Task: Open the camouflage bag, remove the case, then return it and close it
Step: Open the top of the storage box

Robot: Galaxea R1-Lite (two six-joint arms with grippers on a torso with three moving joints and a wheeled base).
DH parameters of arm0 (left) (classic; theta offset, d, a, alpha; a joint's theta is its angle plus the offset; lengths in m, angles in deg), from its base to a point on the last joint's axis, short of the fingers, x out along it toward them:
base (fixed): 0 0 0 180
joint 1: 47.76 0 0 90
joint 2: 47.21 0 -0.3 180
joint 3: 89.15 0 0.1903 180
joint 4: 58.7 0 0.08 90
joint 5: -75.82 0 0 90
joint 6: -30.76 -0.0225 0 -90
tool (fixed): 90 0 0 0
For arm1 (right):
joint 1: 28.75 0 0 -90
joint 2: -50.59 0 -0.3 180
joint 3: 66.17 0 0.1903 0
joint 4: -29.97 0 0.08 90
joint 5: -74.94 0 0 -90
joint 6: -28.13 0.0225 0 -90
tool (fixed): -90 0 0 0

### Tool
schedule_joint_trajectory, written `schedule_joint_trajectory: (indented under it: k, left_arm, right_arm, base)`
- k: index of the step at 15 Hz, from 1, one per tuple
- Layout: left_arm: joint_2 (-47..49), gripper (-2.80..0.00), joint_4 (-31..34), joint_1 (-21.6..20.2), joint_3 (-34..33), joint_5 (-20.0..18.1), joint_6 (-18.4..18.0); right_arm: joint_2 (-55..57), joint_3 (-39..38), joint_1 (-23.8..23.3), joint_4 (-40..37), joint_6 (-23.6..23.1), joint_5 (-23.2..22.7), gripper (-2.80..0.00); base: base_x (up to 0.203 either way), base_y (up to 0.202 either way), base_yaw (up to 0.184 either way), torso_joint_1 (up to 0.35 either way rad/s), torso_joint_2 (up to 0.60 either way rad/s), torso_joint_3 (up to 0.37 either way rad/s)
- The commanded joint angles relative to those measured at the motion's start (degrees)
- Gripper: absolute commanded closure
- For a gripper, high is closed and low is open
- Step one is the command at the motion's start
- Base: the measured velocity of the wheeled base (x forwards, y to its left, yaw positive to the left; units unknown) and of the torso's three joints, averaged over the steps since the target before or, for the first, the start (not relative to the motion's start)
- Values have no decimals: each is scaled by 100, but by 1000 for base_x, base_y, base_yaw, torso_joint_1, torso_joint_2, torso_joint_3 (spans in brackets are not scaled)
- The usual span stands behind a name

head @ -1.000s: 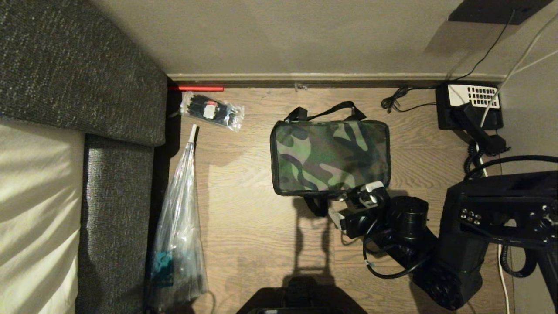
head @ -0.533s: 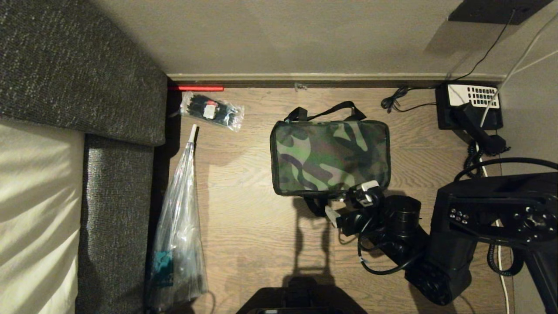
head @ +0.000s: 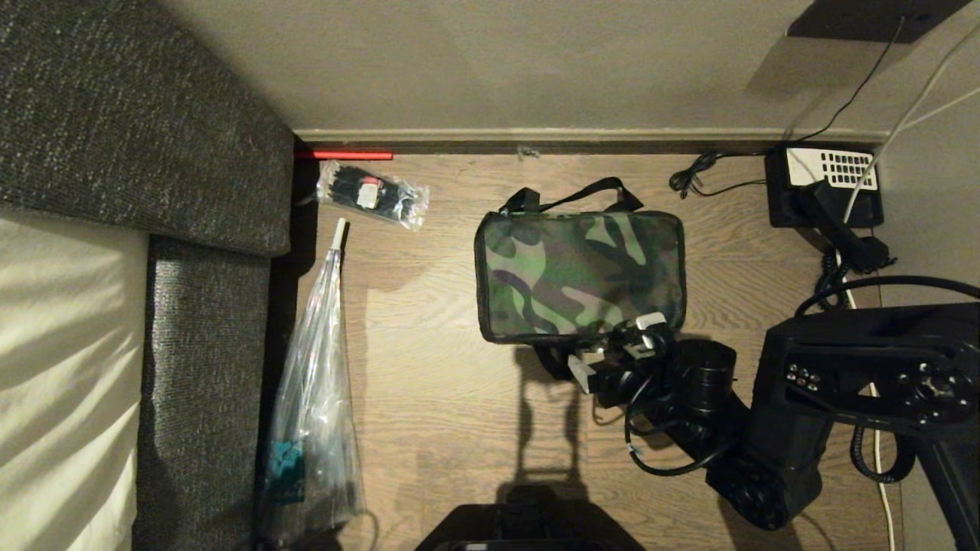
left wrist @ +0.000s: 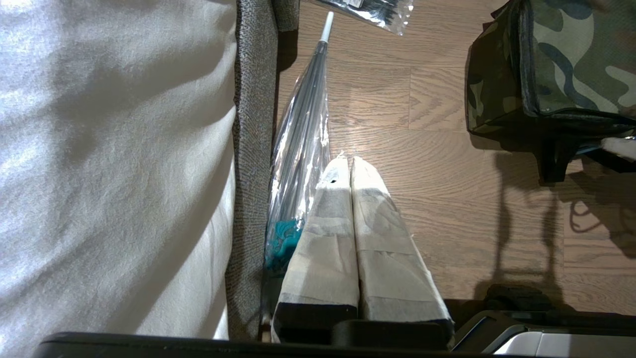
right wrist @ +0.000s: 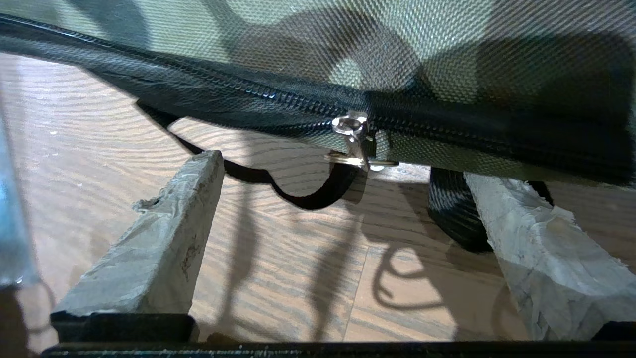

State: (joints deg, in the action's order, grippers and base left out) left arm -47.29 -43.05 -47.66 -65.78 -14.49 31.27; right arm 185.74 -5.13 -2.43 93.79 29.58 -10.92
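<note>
On the wooden floor [head: 429,398], in the head view, the camouflage bag [head: 579,277] is seen lying flat and zipped shut. It looks soft and light, so it may slide when pulled. The right pincer [head: 616,353] is held low at its near edge. In the left wrist view, the left pincer [left wrist: 351,164] is parked, pressed closed. In the right wrist view, the fingers [right wrist: 164,238] are spread wide around nothing, with the small metal zipper pull [right wrist: 354,141] ahead between them. That pull looks like the best spot to pinch.

left gripper [left wrist: 352,164] (fingers pressed together) above wood floor [left wrist: 447,164]
</note>
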Motion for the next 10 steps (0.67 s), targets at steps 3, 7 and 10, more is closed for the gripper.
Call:
schedule_joint_trajectory:
  k: [3, 7, 10]
  left_arm:
    - [7, 0, -10, -1, -229, -4, 2]
    - [7, 0, -9, -1, -229, -4, 2]
    - [7, 0, -10, -1, -229, -4, 2]
  right_arm:
    - [-199, -309, 88, 48, 3, -5, -280]
    - [-43, -313, 286, 48, 395, 8, -280]
    - [216, -147, 286, 48, 338, 37, -280]
  base:
    - [0, 0, 0, 0, 0, 0]
    - [0, 0, 0, 0, 0, 0]
    - [0, 0, 0, 0, 0, 0]
